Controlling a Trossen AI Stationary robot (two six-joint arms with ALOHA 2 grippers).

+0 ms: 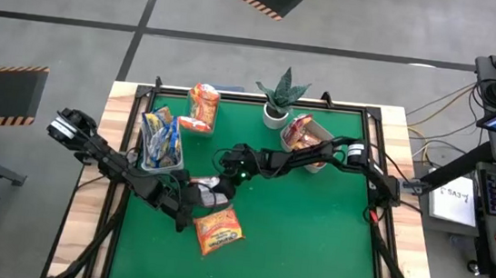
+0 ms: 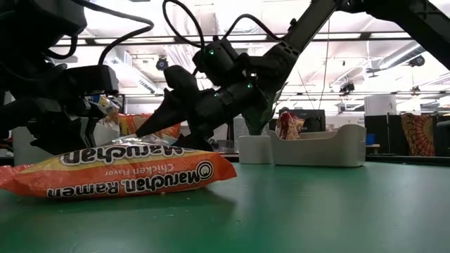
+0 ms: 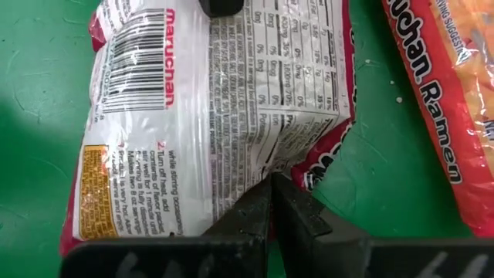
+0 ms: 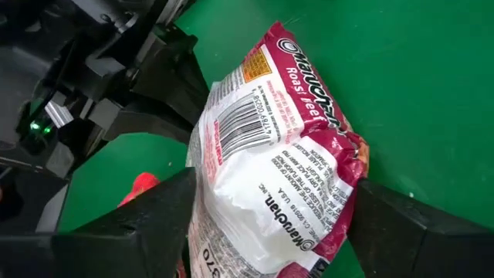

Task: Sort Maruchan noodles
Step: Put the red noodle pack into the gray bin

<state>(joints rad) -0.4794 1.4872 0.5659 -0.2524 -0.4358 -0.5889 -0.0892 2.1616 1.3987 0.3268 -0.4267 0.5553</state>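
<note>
A red-edged noodle packet (image 1: 207, 188), white printed back showing, sits between both grippers in the middle of the table. My left gripper (image 3: 272, 181) is shut on one end of it. My right gripper (image 4: 270, 208) comes from the far right and is closing on its other end. An orange chicken-flavour packet (image 1: 218, 230) lies flat on the green mat just nearer, and fills the low view's foreground (image 2: 119, 172). Yellow-and-blue packets (image 1: 161, 136) sit in a clear bin, orange ones (image 1: 202, 105) in another, and red ones (image 1: 298, 130) in a white bin. My left gripper pinches the packet's end edge (image 3: 258, 166) between its two shut fingers, which point steeply down onto the packet from the left. My right gripper spans the packet's width, one finger (image 4: 158, 212) on each long side, near the end away from the left gripper. The packet is tilted between them.
A potted plant (image 1: 280, 96) stands at the far edge between the bins. The white bin (image 2: 320, 147) stands at the far right. The near right part of the green mat (image 1: 311, 245) is bare. Wooden table edges frame the mat.
</note>
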